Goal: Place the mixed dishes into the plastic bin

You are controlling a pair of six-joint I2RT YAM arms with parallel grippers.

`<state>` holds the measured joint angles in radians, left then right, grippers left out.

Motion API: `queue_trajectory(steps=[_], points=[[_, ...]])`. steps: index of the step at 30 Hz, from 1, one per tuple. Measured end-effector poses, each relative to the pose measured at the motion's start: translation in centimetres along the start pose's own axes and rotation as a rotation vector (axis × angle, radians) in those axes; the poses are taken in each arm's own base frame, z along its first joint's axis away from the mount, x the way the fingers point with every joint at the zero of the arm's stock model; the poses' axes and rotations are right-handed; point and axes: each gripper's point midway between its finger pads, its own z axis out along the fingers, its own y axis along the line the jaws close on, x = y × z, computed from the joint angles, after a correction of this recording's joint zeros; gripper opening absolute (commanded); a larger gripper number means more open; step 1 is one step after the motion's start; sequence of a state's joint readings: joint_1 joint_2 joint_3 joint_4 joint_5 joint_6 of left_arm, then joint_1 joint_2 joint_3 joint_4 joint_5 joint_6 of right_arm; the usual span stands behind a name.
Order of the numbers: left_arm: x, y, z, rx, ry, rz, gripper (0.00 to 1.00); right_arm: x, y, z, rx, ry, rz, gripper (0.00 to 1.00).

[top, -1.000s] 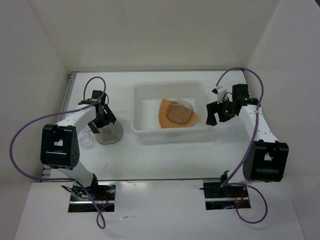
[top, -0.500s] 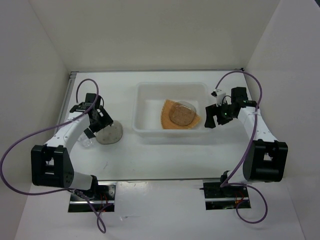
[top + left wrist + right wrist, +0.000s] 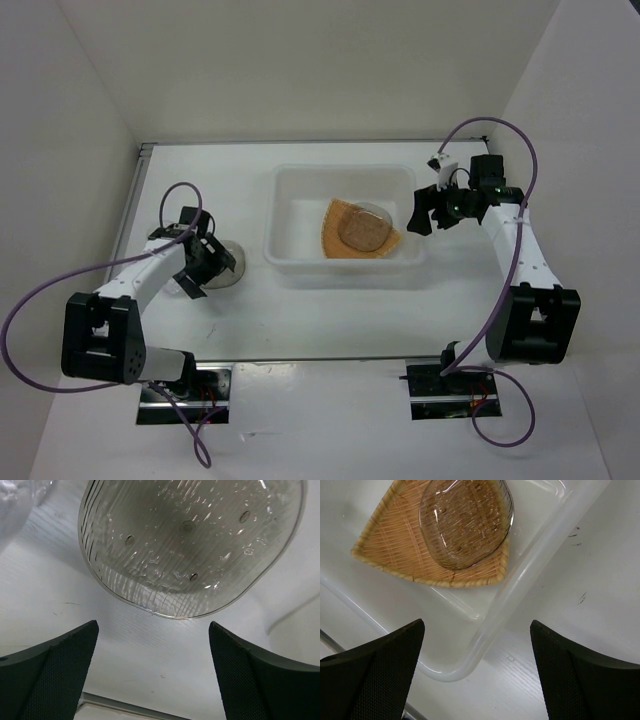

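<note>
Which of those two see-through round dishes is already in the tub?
The dish on the woven plate inside the plastic bin; the other dish sits on the table by the left fingers.

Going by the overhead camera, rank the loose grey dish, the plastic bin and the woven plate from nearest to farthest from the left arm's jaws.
1. The loose grey dish, on the table, far left.
2. The plastic bin, mid-table; its left wall comes next.
3. The woven plate, inside the bin, right of its centre.
</note>
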<state>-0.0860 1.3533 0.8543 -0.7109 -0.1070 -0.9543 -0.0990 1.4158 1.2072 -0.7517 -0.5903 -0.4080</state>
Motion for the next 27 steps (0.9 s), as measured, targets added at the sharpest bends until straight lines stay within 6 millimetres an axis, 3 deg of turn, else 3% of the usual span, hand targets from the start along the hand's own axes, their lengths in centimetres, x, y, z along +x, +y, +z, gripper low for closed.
queue_trajectory(steps=[7,10,13,17,19,20,27], points=[[0.9,0.7,1.8,-0.046,0.013,-0.036,0.95,0.1,0.0,-0.1,0.002,0.008,0.000,0.91],[0.9,0.7,2.5,-0.066,0.006,-0.044,0.89,0.2,0.0,-0.1,0.005,0.013,0.002,0.91],[0.8,1.0,3.3,-0.096,0.006,-0.041,0.77,0.3,-0.1,-0.2,0.008,0.016,0.003,0.91],[0.6,1.3,4.5,-0.136,0.005,-0.033,0.71,0.3,-0.2,-0.2,0.018,0.019,0.002,0.91],[0.2,0.8,4.6,-0.134,0.000,-0.031,0.62,0.2,-0.3,-0.3,0.024,0.019,0.000,0.91],[-0.1,0.5,4.7,-0.132,-0.007,-0.032,0.52,0.2,-0.4,-0.3,0.028,0.018,-0.001,0.91],[-0.9,-0.3,5.0,-0.114,-0.028,-0.032,0.30,-0.2,-0.3,-1.1,0.051,0.002,-0.015,0.91]])
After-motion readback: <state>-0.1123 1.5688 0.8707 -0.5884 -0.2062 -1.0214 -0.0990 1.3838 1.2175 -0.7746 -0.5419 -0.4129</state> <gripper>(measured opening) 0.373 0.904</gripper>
